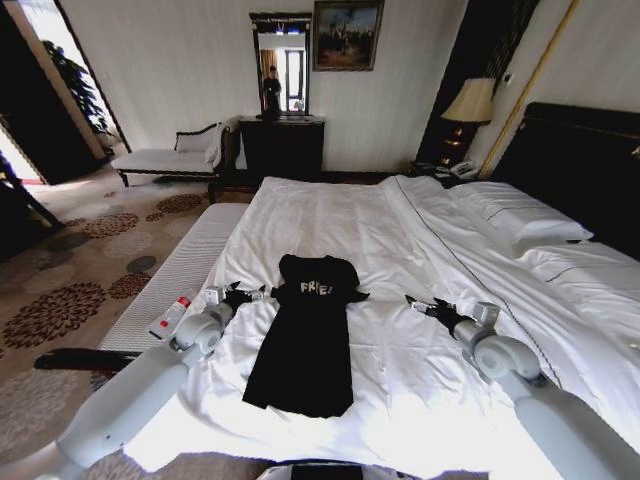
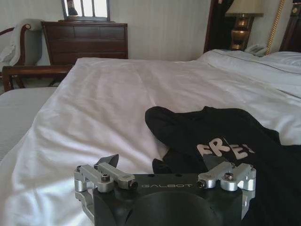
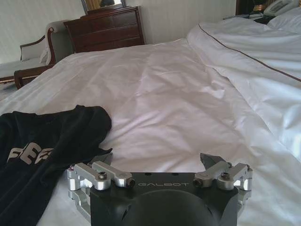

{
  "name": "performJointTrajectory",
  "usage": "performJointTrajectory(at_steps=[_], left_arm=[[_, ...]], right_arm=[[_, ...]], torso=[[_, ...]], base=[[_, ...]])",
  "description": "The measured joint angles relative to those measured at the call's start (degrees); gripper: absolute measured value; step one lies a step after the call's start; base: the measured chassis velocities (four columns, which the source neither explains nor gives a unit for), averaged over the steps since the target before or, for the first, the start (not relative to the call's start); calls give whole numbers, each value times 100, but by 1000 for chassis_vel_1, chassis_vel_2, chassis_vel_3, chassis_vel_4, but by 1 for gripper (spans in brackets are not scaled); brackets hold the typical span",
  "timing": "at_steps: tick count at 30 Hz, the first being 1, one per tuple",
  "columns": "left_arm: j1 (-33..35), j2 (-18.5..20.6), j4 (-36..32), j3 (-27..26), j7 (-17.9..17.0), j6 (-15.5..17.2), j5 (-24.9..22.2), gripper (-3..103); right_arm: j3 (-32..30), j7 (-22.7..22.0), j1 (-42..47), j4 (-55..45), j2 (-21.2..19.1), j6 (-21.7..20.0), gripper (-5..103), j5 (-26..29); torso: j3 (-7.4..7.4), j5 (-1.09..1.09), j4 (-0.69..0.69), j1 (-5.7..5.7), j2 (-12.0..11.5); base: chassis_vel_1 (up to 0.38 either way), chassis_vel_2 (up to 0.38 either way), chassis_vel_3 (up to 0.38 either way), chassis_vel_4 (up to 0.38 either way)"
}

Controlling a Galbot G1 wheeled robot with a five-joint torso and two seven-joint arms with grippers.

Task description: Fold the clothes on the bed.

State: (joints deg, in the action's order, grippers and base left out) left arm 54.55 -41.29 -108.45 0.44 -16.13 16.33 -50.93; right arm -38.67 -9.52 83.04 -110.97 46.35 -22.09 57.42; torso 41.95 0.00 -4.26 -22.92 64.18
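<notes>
The clothes (image 1: 305,340) are one black garment with white lettering, lying flat in a long narrow shape on the near part of the bed (image 1: 400,230). Its lettered end points away from me. My left gripper (image 1: 243,296) hovers just off the garment's left shoulder, open and holding nothing. In the left wrist view the left gripper (image 2: 162,165) spreads its fingers over the sheet and the edge of the black garment (image 2: 225,141). My right gripper (image 1: 425,308) is open over bare sheet, a short way right of the garment. The right wrist view shows the right gripper (image 3: 155,160) with the garment (image 3: 47,141) off to its side.
A white-cushioned bench (image 1: 175,270) runs along the bed's left side, with a small bottle-like object (image 1: 170,315) on it. Pillows (image 1: 520,215) and the dark headboard (image 1: 590,160) are at the right. A dark dresser (image 1: 282,148), a chaise (image 1: 165,158) and a lamp (image 1: 470,105) stand against the far wall.
</notes>
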Motion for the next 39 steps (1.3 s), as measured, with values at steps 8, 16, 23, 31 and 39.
performJointTrajectory(at_steps=[8, 16, 23, 31, 39], left_arm=[[1378, 564, -956, -411, 230, 7, 620, 100], [2655, 749, -1573, -776, 341, 204, 1299, 100], [3323, 1050, -2274, -777, 206, 707, 1274, 100], [3318, 1372, -2436, -625, -377, 1571, 631, 100], [3039, 1168, -2275, -289, -720, 1987, 475, 100]], right_arm=[[-263, 148, 563, 38, 282, 133, 100, -150], [76, -32, 604, 53, 630, 59, 100, -456], [71, -100, 740, 110, 744, 47, 100, -605], [-29, -122, 845, 166, 782, 66, 100, -614], [-51, -115, 875, 127, 783, 111, 100, -629]], torso=[[-1, -2, 0, -1, 0], [0, -2, 2, -2, -2], [0, -1, 0, -2, -1], [1, -1, 0, -2, -2], [1, -2, 1, -2, -2]], base=[[0, 0, 0, 0], [0, 0, 0, 0], [0, 0, 0, 0], [0, 0, 0, 0], [0, 0, 0, 0]])
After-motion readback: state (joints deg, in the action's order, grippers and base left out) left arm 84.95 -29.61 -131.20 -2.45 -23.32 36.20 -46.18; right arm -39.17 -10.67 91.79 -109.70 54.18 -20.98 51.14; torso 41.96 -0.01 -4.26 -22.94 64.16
